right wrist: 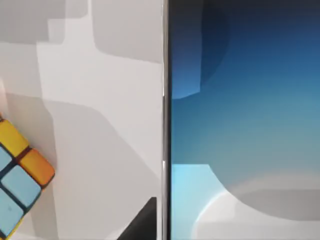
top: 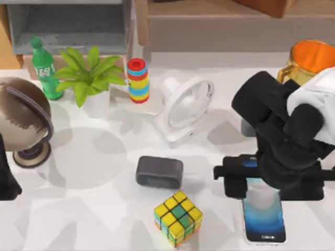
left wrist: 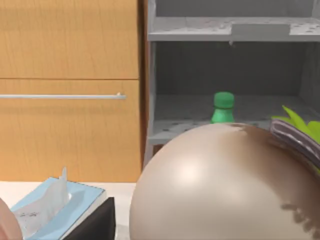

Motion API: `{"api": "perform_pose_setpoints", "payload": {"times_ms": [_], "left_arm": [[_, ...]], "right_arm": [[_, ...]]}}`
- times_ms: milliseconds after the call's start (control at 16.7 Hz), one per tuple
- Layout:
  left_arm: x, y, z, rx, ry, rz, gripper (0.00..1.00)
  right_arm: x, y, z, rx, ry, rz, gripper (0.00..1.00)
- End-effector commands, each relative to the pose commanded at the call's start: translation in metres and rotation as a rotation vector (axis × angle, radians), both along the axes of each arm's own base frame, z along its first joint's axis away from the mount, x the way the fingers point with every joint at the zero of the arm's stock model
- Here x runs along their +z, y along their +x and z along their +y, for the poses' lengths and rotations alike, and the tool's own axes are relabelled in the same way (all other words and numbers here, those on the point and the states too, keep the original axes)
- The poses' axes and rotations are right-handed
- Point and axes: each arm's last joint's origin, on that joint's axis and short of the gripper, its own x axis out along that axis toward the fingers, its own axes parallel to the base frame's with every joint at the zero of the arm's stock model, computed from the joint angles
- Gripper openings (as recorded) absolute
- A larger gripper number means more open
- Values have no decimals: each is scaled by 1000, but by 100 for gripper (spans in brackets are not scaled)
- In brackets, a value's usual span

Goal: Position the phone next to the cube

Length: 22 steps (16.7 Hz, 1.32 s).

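White table [top: 104,209]; phone [top: 264,214] beside cube [top: 178,217]

A dark grey rounded block [top: 159,172] lies on the white table [top: 94,209], left of the right arm's end effector and near it. A white desk fan [top: 184,108] stands farther back, up and left of that end effector. Beyond it along the back stand a striped ring stack [top: 138,80], a potted green plant [top: 90,78] and a green bottle [top: 44,67]. A globe [top: 23,123] stands well apart at the far left, an orange cup [top: 312,60] at the back right. A tissue box [left wrist: 55,207] sits beside the globe.
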Motion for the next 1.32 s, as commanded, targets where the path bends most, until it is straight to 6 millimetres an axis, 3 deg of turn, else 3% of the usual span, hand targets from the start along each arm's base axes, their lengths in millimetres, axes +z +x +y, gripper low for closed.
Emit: {"api": "perform_pose_setpoints", "payload": {"times_ms": [660, 960, 1320], "left_arm": [[0, 0, 0, 0, 0, 0, 100], [0, 0, 0, 0, 0, 0, 100], [0, 0, 0, 0, 0, 0, 100]], "right_arm": [[-43, -6, -5, 1, -58, 65, 0], [-43, -6, -5, 1, -59, 67, 0], [-43, -6, -5, 1, -59, 67, 45]]}}
